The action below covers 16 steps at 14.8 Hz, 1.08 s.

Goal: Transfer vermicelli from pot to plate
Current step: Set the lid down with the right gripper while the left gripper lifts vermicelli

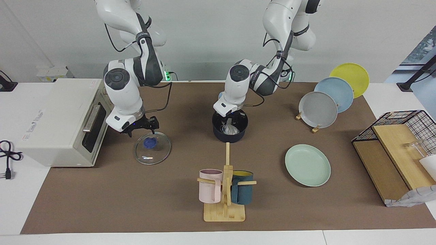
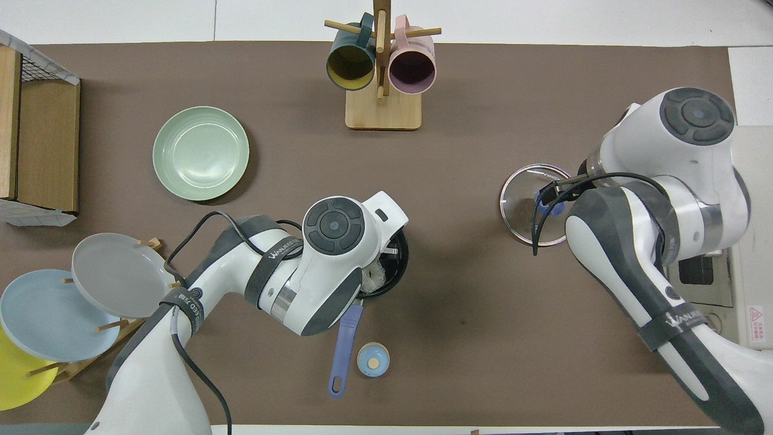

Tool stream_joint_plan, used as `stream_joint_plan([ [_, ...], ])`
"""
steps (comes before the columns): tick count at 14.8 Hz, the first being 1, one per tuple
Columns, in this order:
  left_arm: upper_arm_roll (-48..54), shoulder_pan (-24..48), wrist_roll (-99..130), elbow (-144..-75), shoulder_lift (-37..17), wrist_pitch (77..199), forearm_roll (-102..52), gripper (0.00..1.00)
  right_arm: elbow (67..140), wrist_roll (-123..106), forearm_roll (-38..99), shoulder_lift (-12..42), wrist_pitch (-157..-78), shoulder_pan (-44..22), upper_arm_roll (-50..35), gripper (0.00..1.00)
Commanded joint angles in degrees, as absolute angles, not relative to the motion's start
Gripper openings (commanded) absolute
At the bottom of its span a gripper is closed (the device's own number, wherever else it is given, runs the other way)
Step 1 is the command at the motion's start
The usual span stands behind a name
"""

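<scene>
The dark navy pot (image 1: 218, 133) stands mid-table, nearer to the robots than the mug rack. Its blue handle (image 2: 344, 344) points toward the robots. The white vermicelli (image 1: 229, 129) lies inside it and also shows in the overhead view (image 2: 375, 277). My left gripper (image 1: 231, 123) reaches down into the pot, closing, with its fingers on either side of the vermicelli. The mint-green plate (image 1: 307, 165) lies bare toward the left arm's end of the table, and also shows in the overhead view (image 2: 200, 152). My right gripper (image 1: 143, 128) hangs open and empty just above the glass lid (image 1: 152, 148).
A toaster oven (image 1: 58, 119) stands at the right arm's end. A wooden mug rack (image 1: 224, 190) holds a pink and a teal mug. Grey, light blue and yellow plates stand in a rack (image 1: 318, 109). A wire-and-wood shelf (image 1: 391, 149) is at the left arm's end. A small blue disc (image 2: 372, 360) lies by the pot handle.
</scene>
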State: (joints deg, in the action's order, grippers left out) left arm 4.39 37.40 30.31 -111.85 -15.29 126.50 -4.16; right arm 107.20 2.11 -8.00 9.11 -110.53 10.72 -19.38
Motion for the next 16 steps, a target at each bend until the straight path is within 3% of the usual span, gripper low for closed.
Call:
stream_joint_plan([
  [1, 3.69, 36.83, 29.62, -108.91, -13.19, 120.17, -4.48, 0.0, 101.36, 1.76, -7.82, 8.62, -103.21, 11.95, -19.95, 1.0],
  [5, 3.69, 34.2, 28.83, -104.87, -9.68, 111.03, -4.74, 0.0, 93.96, 1.85, -5.46, 5.73, -93.18, 12.48, -19.78, 1.0],
  [10, 3.78, 28.32, 27.6, -92.75, -9.23, 97.76, -7.11, 0.0, 94.22, 1.76, -4.4, -0.08, -86.06, 12.22, -18.64, 1.0],
  [16, 3.52, 13.99, 17.68, -85.17, -11.07, 93.68, -8.53, 0.0, 89.5, 1.85, -1.15, 2.45, -84.21, 2.47, -3.89, 1.0],
])
